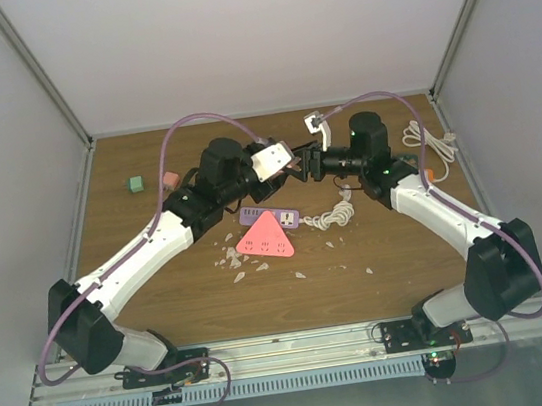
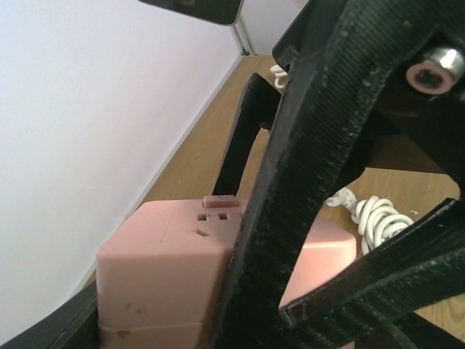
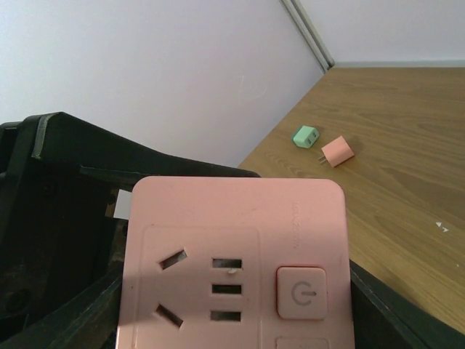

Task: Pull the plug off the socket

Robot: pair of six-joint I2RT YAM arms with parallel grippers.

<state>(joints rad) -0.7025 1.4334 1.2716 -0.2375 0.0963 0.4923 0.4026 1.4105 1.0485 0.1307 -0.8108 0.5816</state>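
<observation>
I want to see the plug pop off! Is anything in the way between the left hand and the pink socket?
Nothing visible is in the way. The left hand is right up against the pink socket, which the right hand holds in the air above the table.

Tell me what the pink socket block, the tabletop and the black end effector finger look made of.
The socket block looks like moulded plastic, smooth satin: rounded corners, even colour, raised button. The tabletop is wood or wood-look laminate, I cannot tell which: brown grain streaks, low sheen. The end effector finger is probably printed plastic, matte: fine ribbed lines across its black surface.
</observation>
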